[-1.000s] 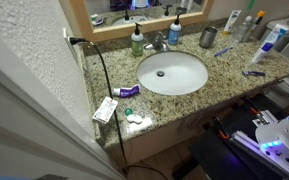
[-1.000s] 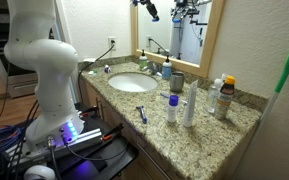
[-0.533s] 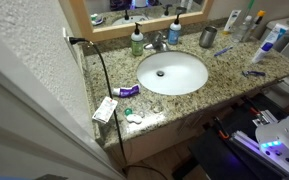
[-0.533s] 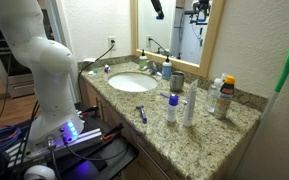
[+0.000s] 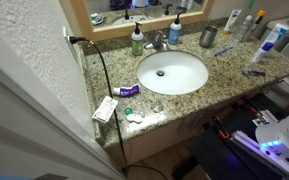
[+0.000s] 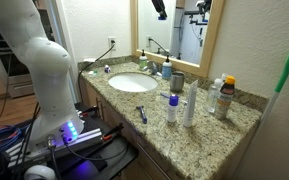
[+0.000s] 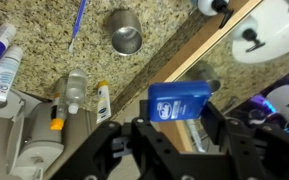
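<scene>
Closest to us, in the wrist view, the gripper [image 7: 179,122] has its two fingers pressed in on either side of a blue floss box [image 7: 181,102], pinching it with the label turned toward the camera. We judge that it is held across the body because that keeps it from swinging. In an exterior view the gripper [image 6: 159,8] hangs high in front of the mirror, well above the granite counter [image 6: 219,125], so the box is in the air and touches nothing else.

Down on the counter, at 11 o'clock from the held box, a metal cup [image 7: 127,35] stands upright and open, and we see nothing in it. At 9 o'clock a clear bottle [image 7: 74,90] stands capped, its contents too blurred to tell.

Farther off, a green bottle [image 5: 137,42] and a blue pump bottle [image 5: 174,32] stand at 12 o'clock from the sink [image 5: 189,78], probably set there to be within reach of the tap. The basin shows only its drain.
</scene>
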Action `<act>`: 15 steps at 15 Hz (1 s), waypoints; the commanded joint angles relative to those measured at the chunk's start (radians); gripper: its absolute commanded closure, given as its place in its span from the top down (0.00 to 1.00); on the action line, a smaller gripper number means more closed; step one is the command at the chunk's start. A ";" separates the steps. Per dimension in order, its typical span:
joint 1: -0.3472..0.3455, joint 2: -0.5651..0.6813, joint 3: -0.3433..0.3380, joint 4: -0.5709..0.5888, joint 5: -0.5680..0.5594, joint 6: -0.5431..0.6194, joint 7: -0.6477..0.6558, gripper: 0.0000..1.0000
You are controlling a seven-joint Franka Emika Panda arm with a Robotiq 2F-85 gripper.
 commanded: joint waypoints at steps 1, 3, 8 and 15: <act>-0.160 -0.057 -0.022 -0.102 -0.044 0.081 0.068 0.30; -0.238 -0.092 -0.057 -0.152 -0.045 0.097 0.100 0.30; -0.405 -0.196 -0.176 -0.270 0.023 0.110 0.115 0.30; -0.470 -0.112 -0.152 -0.236 -0.032 0.108 0.177 0.30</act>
